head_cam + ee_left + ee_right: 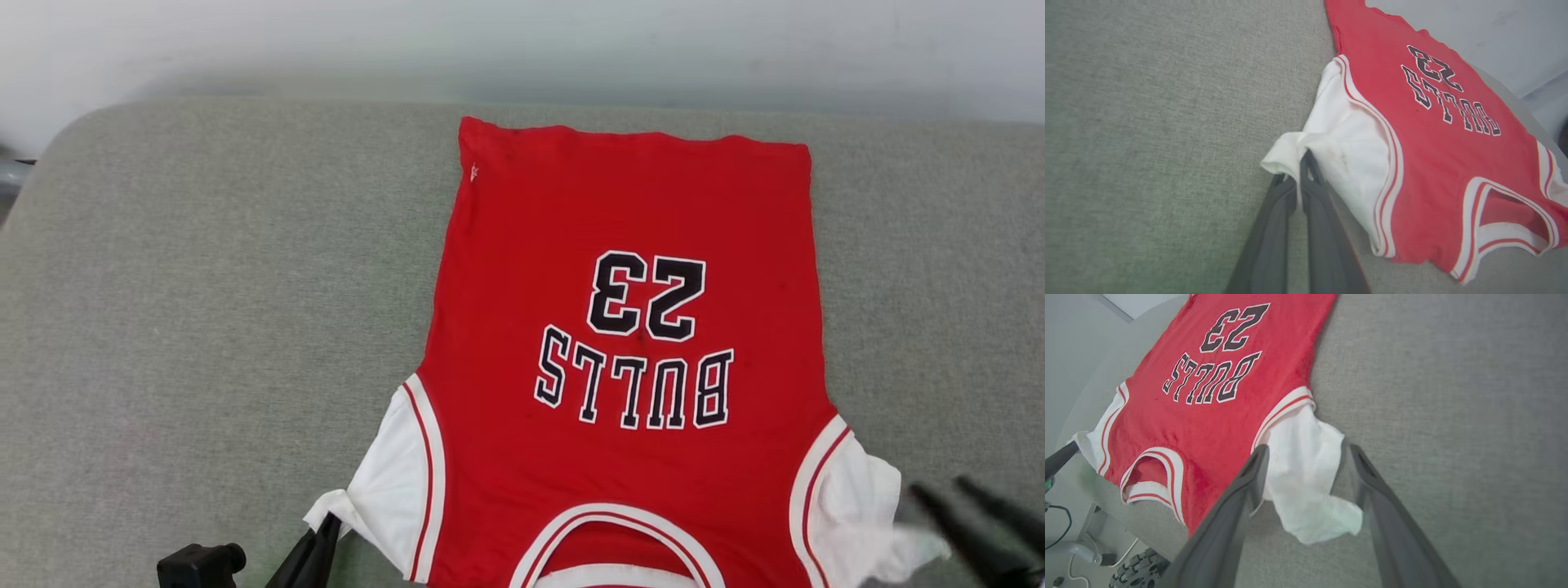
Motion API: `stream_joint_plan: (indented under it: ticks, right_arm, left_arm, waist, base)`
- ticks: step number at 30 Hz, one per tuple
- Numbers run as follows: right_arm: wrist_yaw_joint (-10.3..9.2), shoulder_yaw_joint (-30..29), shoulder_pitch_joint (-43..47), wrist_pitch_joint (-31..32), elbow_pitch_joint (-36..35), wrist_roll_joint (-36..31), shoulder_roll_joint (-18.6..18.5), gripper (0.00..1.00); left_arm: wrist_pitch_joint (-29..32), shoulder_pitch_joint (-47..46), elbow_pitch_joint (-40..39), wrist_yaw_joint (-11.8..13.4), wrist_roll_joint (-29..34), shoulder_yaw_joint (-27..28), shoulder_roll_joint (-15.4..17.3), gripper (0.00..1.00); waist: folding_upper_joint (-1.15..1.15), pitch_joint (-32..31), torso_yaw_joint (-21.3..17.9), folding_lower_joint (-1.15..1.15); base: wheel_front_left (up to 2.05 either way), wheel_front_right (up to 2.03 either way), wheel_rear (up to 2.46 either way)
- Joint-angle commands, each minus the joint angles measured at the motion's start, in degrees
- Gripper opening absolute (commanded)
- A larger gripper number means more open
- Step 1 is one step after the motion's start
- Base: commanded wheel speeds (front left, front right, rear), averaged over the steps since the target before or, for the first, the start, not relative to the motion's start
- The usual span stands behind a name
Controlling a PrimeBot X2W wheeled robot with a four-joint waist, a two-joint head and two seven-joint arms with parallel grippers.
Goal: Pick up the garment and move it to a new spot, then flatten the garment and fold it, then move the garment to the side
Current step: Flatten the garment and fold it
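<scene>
The garment [629, 327] is a red jersey with white sleeves and a black "BULLS 23" print facing up. It lies spread flat on the grey table [204, 286], neck toward me. My left gripper [331, 523] is shut on the tip of the white sleeve on the left; in the left wrist view the garment [1433, 134] stretches away from the left gripper [1300, 163], which pinches that sleeve corner. My right gripper [939, 490] stands open over the other white sleeve. In the right wrist view the right gripper [1306, 451] straddles that sleeve of the garment [1208, 408] without gripping it.
The grey cloth-covered table runs wide to the left and right of the jersey, with a pale wall behind it. In the right wrist view a wheel [1141, 571] and cables [1061, 535] show below the table's near edge.
</scene>
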Motion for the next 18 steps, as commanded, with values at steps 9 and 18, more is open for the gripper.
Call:
stream_joint_plan:
  ticks: [9,18]
  right_arm:
    - [-0.06,-10.2,-3.9,11.0,1.6,3.4,-5.3,1.0]
    - [-0.05,-7.8,-20.4,23.5,15.4,-1.1,-1.2,1.0]
  left_arm:
    - [-0.3,-0.6,1.5,-0.2,1.1,-2.1,-0.6,0.0]
    - [0.0,-1.8,3.0,-0.3,1.1,-5.8,-1.2,0.0]
  waist:
    - [0.0,-4.0,4.6,0.0]
    - [0.0,-7.7,7.8,0.0]
  base:
    - [0.0,0.0,0.0]
    - [0.0,0.0,0.0]
